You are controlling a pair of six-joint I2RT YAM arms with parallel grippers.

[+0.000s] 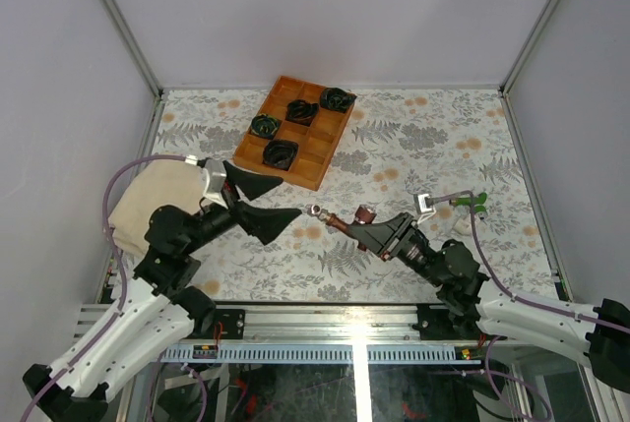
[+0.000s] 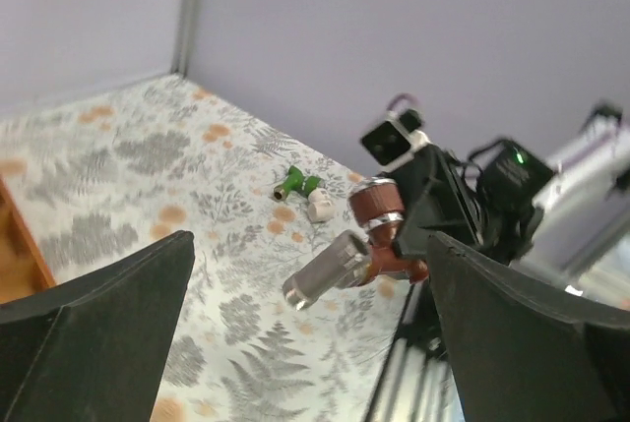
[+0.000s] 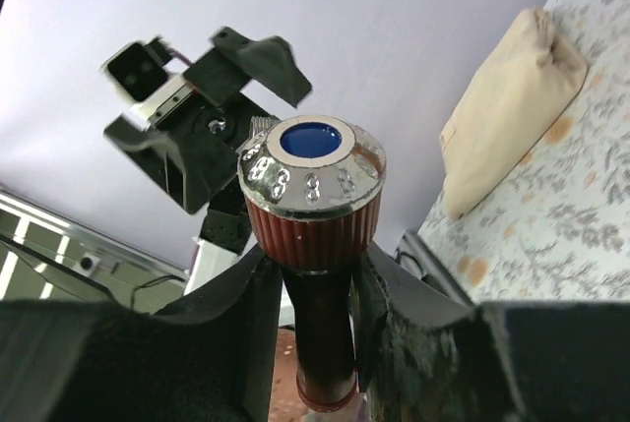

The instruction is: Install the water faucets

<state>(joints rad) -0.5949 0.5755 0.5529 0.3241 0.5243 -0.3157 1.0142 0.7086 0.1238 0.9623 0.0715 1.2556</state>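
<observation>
My right gripper [image 1: 379, 235] is shut on the dark red-brown water faucet [image 1: 346, 222] and holds it above the table at centre. In the right wrist view my jaws [image 3: 315, 284] clamp its dark stem just under the ribbed knob with the blue cap [image 3: 313, 196]. The silvery threaded end [image 2: 325, 270] points at my left gripper [image 1: 287, 199]. That gripper is open; its fingers stand wide just short of the silvery tip, not touching it [image 2: 310, 255]. A bright green faucet [image 1: 472, 203] lies on the table at the right [image 2: 295, 184].
A wooden compartment tray [image 1: 325, 161] with several black-and-green coiled bundles sits at the back centre. A beige cloth pouch [image 1: 148, 201] lies at the left edge. A small white piece [image 2: 320, 208] rests by the green faucet. Purple walls enclose the table.
</observation>
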